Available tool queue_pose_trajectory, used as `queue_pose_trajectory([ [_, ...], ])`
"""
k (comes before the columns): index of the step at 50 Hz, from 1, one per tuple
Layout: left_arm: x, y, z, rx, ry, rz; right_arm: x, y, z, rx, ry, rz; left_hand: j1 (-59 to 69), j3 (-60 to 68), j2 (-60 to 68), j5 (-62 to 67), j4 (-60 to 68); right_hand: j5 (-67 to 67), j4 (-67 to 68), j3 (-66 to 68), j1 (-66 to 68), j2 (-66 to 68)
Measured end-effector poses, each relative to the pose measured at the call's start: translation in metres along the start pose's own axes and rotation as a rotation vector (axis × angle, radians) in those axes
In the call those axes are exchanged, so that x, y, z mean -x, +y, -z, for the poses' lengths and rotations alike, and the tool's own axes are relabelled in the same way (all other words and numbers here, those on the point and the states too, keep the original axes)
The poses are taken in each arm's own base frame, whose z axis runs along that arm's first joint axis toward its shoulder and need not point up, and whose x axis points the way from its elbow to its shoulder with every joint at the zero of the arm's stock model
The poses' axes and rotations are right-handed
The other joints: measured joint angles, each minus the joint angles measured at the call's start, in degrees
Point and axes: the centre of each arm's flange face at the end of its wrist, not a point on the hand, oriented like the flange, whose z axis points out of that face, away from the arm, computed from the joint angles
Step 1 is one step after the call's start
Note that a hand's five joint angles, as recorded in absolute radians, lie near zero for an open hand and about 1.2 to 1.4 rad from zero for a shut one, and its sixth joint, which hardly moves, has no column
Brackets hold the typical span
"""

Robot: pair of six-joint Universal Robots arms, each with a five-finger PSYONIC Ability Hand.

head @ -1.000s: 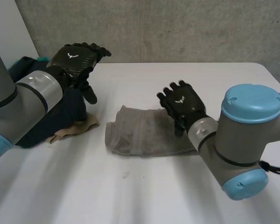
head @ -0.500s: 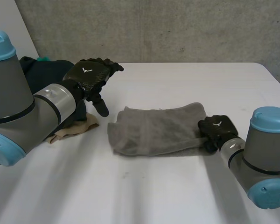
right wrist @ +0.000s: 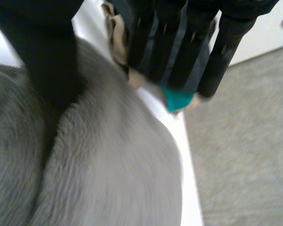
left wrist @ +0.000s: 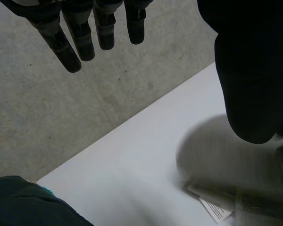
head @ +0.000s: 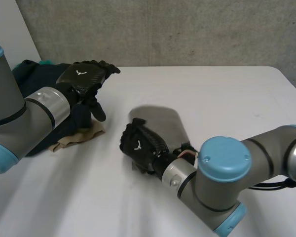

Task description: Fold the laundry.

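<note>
Towel (head: 163,121): grey, in the middle of the table (head: 222,89); long axis runs from the near end toward the far side.
Right hand (head: 139,144): on the near end, thumb sunk in a crease, straight fingers (right wrist: 188,47) over the fold, apparently pinching it.
Left hand (head: 84,78): spread and empty above the dark clothes pile (head: 32,71), well apart.
Nearer: right hand.

The towel (head: 163,121) is lying mid-worktop (head: 227,89), with the right hand (head: 139,144) sitting on its near-left end. The clothes pile (head: 37,74) is lying at the left edge, overlapping a loose cloth (head: 74,139), with the left hand (head: 84,76) hanging above.
</note>
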Motion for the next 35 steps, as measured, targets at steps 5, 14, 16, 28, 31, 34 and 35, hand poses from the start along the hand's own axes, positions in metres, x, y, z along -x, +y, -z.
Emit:
queue_pose_trajectory([
  [5,0.0,-0.005,-0.002,-0.014,-0.012,0.008,-0.015,0.008,0.001,0.118,0.053,-0.102,0.0,0.0,0.0,0.0,0.0,-22.12,-23.08,-21.8,-19.19,-20.84],
  [14,-0.032,-0.027,-0.017,-0.059,-0.019,0.05,-0.122,0.024,0.024,0.221,0.337,-0.714,0.0,0.0,0.0,0.0,0.0,-22.73,-24.45,-23.12,-19.46,-21.65],
  [16,-0.048,-0.028,-0.022,-0.049,-0.003,0.056,-0.136,0.033,0.028,0.252,0.356,-0.831,0.0,0.0,0.0,0.0,0.0,-22.73,-24.45,-23.12,-19.46,-21.65],
  [28,-0.134,0.045,-0.044,0.257,-0.007,0.034,-0.129,0.088,0.012,0.487,0.191,-1.033,0.0,0.0,0.0,0.0,0.0,-22.73,-24.45,-23.12,-19.46,-21.65],
  [31,-0.136,0.065,-0.046,0.323,-0.048,0.033,-0.118,0.095,0.006,0.501,0.145,-1.049,0.0,0.0,0.0,0.0,0.0,-22.73,-24.45,-23.12,-19.46,-21.65],
  [34,-0.134,0.084,-0.048,0.379,-0.095,0.029,-0.105,0.1,0.001,0.509,0.097,-1.055,0.0,0.0,0.0,0.0,0.0,-22.73,-24.45,-23.12,-19.46,-21.65],
  [35,-0.134,0.086,-0.048,0.385,-0.102,0.028,-0.103,0.101,0.0,0.51,0.089,-1.054,0.0,0.0,0.0,0.0,0.0,-22.73,-24.45,-23.12,-19.46,-21.65],
])
